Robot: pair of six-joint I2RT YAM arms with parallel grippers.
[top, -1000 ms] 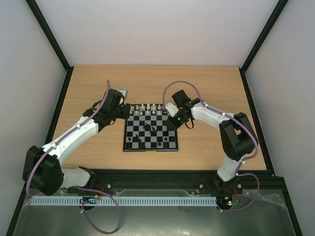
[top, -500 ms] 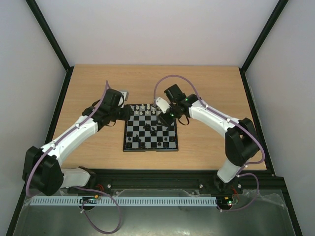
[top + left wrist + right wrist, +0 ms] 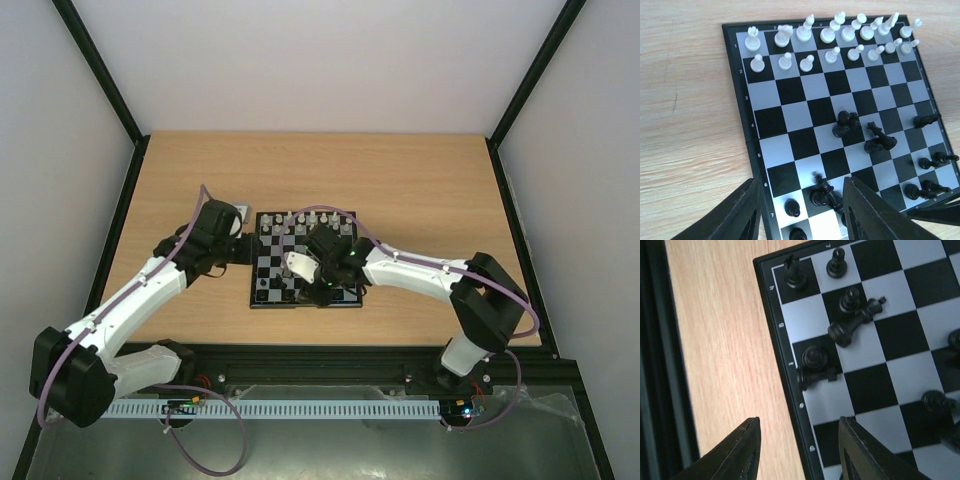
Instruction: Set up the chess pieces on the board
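Both the left gripper (image 3: 800,200) and right gripper (image 3: 799,440) hang open, empty; a careless descent could scatter toppled black pieces (image 3: 852,324) crowding the board (image 3: 866,385).

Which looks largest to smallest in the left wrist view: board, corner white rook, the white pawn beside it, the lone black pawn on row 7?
1. board
2. white rook
3. white pawn and black pawn look alike; the black one sits nearer the camera, so unranked.

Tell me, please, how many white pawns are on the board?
8 pawns, side by side in the board's row marked 2, one per square, just in front of the white back row. None seems hidden.
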